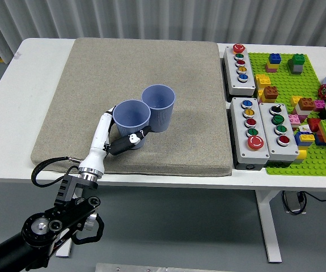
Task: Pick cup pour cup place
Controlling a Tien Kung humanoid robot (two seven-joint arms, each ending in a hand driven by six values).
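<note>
Two blue-grey ribbed cups stand upright and touching on the grey mat (140, 73). The near cup (131, 116) is held by my left hand (120, 133), whose white and black fingers wrap around its lower wall. The far cup (159, 105) stands just right and behind it, free of any hand. Both cups look empty from above. My left arm comes up from the lower left corner. The right arm is out of view.
Three grey button boxes (253, 127) sit right of the mat. A green baseplate (299, 85) with several coloured bricks fills the far right. The table's near edge (151, 182) runs just below the mat.
</note>
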